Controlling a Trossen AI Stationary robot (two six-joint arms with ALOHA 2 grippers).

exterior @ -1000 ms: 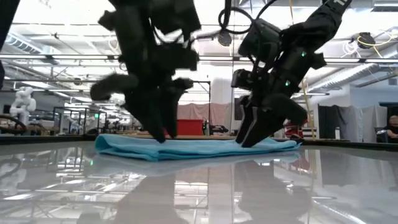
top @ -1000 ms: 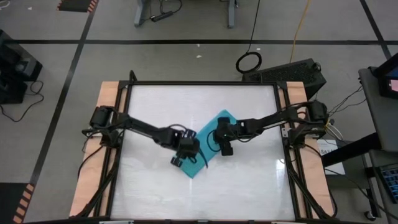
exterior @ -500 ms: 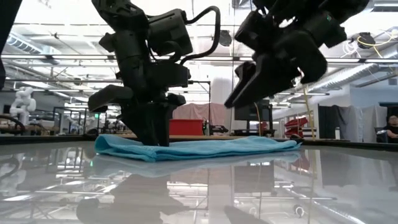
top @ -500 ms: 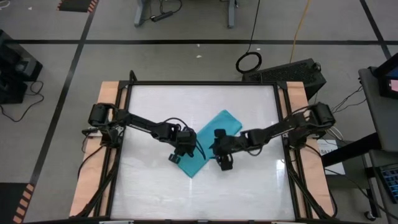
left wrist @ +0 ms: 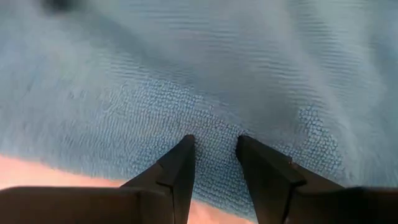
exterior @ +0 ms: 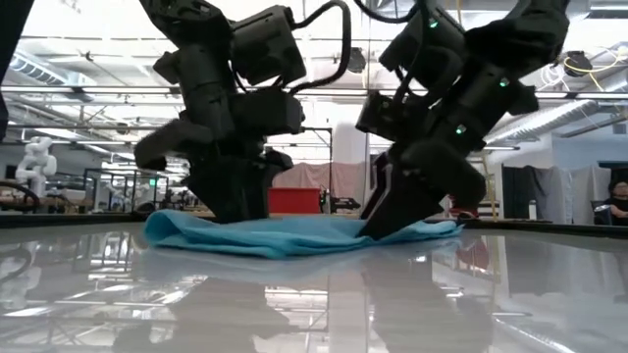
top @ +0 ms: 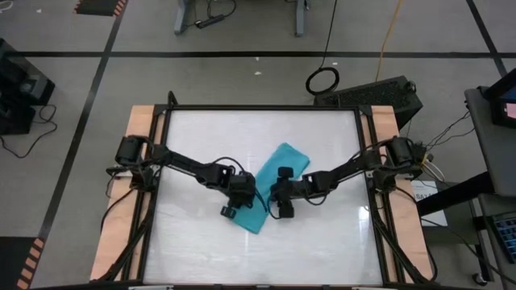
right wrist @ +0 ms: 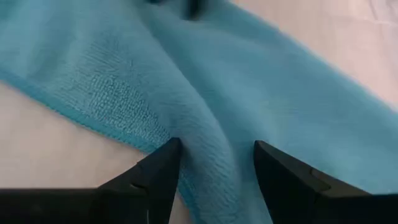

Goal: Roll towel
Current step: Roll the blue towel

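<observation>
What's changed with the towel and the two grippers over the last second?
The right gripper, which lifted clear of the cloth half a second ago, has come back down, its open fingers straddling a raised fold of the towel. That edge of the towel has bunched up and its near corner has shifted slightly. The left gripper stays planted on the towel's other side, fingers slightly apart. The table is unchanged.

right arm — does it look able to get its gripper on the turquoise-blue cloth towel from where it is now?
Probably yes. The right gripper is open, with a raised fold of the turquoise-blue cloth towel between its fingers, nothing in between. The left gripper works a separate patch and does not block it.
</observation>
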